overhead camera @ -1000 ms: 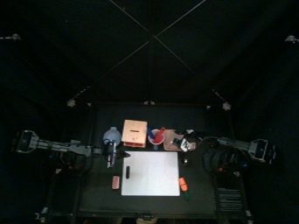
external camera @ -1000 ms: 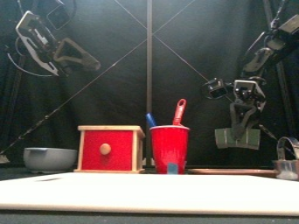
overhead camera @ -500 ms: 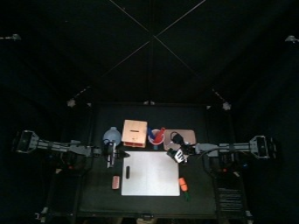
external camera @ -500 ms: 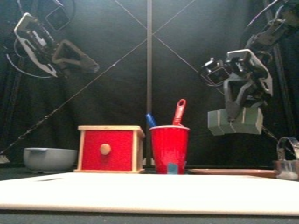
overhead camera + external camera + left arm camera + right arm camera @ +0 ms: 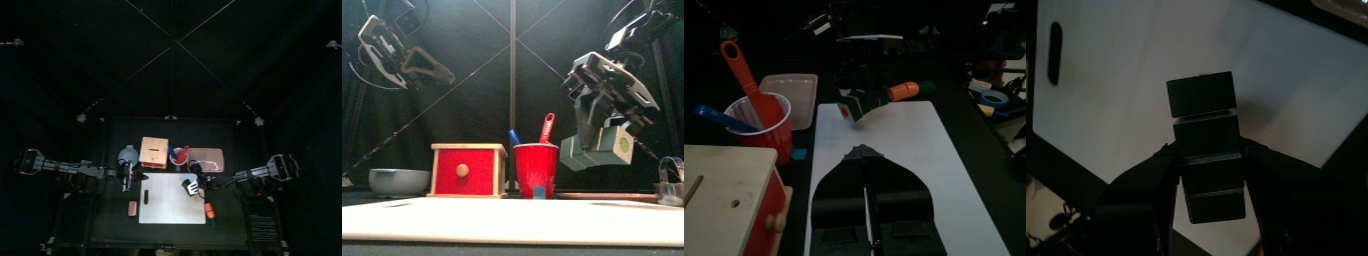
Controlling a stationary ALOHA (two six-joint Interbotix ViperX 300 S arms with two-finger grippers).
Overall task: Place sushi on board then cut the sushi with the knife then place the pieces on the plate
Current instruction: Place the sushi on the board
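The sushi roll (image 5: 1203, 128), a stack of dark green blocks, is gripped in the right end effector (image 5: 197, 187), whose jaws are clamped on its sides with one block sticking out past their tips. It hangs in the air over the right part of the white cutting board (image 5: 167, 200), clear of the surface (the front view shows it at about the height of the cup's rim). The board lies flat in the middle of the table (image 5: 110, 228).

Behind the board stands the red cup (image 5: 536, 170) with the blue knife (image 5: 513, 137) and the red knife (image 5: 547, 127) upright in it. The pink tray (image 5: 209, 158) lies just to its right, the wooden box (image 5: 468, 170) to its left, and the blue-grey bowl (image 5: 400, 181) further left.

An orange toy food (image 5: 209, 211) lies at the board's right edge and a small red toy (image 5: 132, 208) at its left edge.

The left end effector (image 5: 127, 176) rests at the board's left side, jaws closed on nothing.
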